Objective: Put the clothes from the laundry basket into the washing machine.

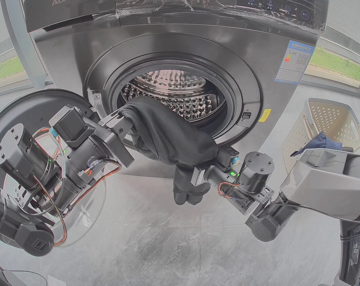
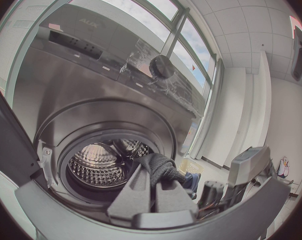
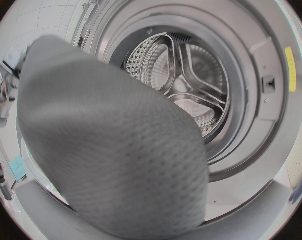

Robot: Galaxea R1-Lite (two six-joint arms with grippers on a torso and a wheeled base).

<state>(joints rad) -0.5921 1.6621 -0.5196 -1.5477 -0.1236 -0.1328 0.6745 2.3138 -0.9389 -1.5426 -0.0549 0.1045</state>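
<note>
A black garment [image 1: 168,136] hangs stretched in front of the washing machine's open drum [image 1: 172,88], one end drooping toward the floor. My left gripper [image 1: 122,120] is shut on its upper end at the left rim of the opening; in the left wrist view the fingers [image 2: 141,190] pinch the black cloth [image 2: 157,165]. My right gripper [image 1: 202,171] holds the lower end below the opening, its fingers covered by cloth. The garment [image 3: 107,144] blocks much of the right wrist view, with the drum [image 3: 184,77] behind it. A blue garment [image 1: 319,142] lies in the laundry basket [image 1: 334,120].
The machine's round door [image 1: 33,108] stands swung open on the left, behind my left arm. The cream basket sits on the floor to the right of the machine. Grey tiled floor [image 1: 148,227] stretches in front of the machine.
</note>
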